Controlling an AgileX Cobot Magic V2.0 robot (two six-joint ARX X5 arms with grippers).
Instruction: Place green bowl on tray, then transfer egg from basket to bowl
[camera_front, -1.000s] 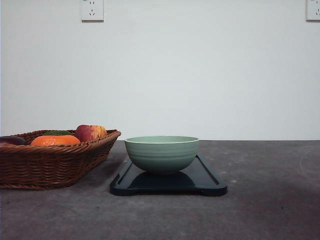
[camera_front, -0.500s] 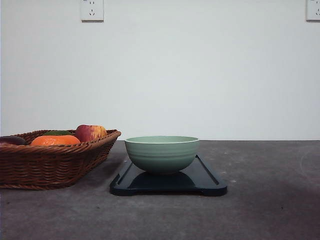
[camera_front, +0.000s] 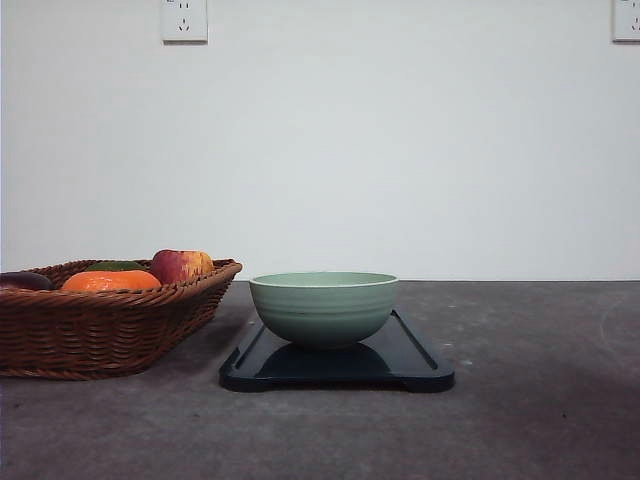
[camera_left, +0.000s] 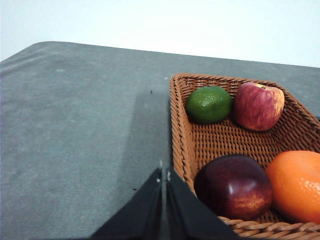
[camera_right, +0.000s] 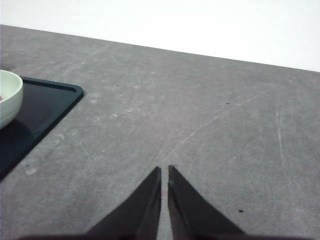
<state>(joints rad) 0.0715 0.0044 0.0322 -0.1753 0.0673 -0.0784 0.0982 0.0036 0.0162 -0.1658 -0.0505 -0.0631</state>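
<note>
Both grippers, left (camera_left: 163, 176) and right (camera_right: 164, 170), sat closed, empty | ridged sage-green bowl (camera_front: 323, 306) rested on dark rectangular tray (camera_front: 415, 362) | advice: lift clear, open above woven wicker basket (camera_left: 181, 131).

We see a plain test bench, more lab than home: a bare grey table (camera_front: 540, 420), scuffed and scratched, pushed against an empty white wall (camera_front: 400, 150) with two power sockets (camera_front: 184, 20) set high. The wicker basket (camera_front: 100, 330) of fruit and the tray (camera_front: 340, 365) look like staged props.
</note>
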